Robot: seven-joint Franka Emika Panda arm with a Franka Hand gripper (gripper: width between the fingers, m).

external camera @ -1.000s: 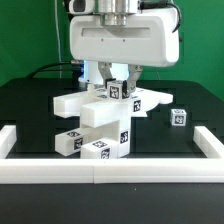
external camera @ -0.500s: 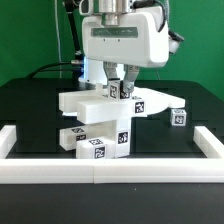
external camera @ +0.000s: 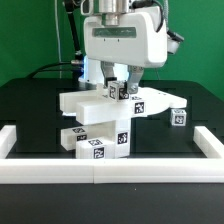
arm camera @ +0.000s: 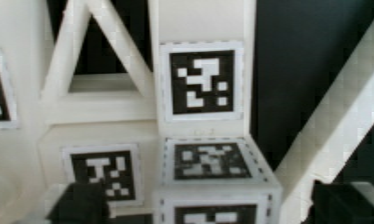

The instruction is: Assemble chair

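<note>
The chair (external camera: pixel 100 125) is a stack of matte white tagged pieces standing mid-table on the black surface. A flat slab (external camera: pixel 88 104) juts toward the exterior view's left, and a bar (external camera: pixel 158 101) reaches toward the right. My gripper (external camera: pixel 120 88) hangs straight above the stack, astride a small tagged block (external camera: pixel 122 92) at its top. In the wrist view the gripper (arm camera: pixel 214 205) is open. Its dark fingers (arm camera: pixel 77 205) stand clear of the tagged block (arm camera: pixel 214 165) on both sides. A tagged upright piece (arm camera: pixel 203 80) shows beyond it.
A loose white tagged cube (external camera: pixel 178 117) lies on the black table at the exterior view's right. A low white border rail (external camera: pixel 100 172) runs along the front and up both sides. Green wall behind.
The jaws have spread apart and let go of the small block on top of the chair. Earlier, the gripper turned slightly in place; the stack stayed put.
</note>
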